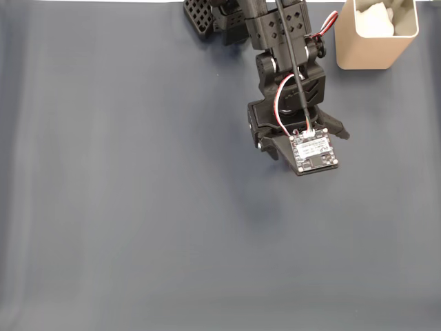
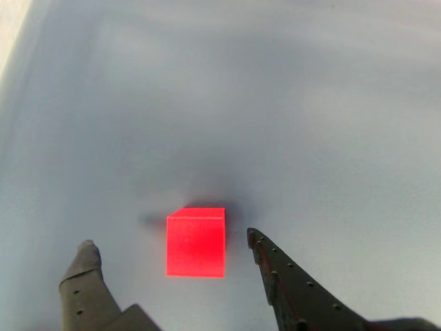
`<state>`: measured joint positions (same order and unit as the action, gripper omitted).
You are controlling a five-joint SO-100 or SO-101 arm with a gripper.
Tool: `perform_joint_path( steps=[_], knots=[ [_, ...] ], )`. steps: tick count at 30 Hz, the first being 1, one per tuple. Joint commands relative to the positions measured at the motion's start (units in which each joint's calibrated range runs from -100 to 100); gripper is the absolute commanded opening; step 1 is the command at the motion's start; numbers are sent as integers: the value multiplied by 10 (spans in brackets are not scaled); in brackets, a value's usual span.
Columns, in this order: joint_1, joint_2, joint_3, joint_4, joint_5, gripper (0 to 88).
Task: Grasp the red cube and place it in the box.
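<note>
The gripper (image 2: 169, 252) hangs spread wide with a finger either side of the cube (image 2: 196, 241), lined up to pinch it off the desk (image 2: 310, 138).

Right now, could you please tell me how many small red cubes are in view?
1. The small matte red cube lies on the grey table, between the open gripper's fingers; the arm could hide others.
</note>
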<state>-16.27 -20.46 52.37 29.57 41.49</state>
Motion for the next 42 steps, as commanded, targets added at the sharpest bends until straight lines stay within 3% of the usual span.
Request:
perform_joint_path(
  steps=[1,34,42],
  knots=[
    [-7,1,-15,-8,-3,495],
    [-25,21,-50,-6,-15,491],
    [-24,20,-53,-4,-9,400]
  ],
)
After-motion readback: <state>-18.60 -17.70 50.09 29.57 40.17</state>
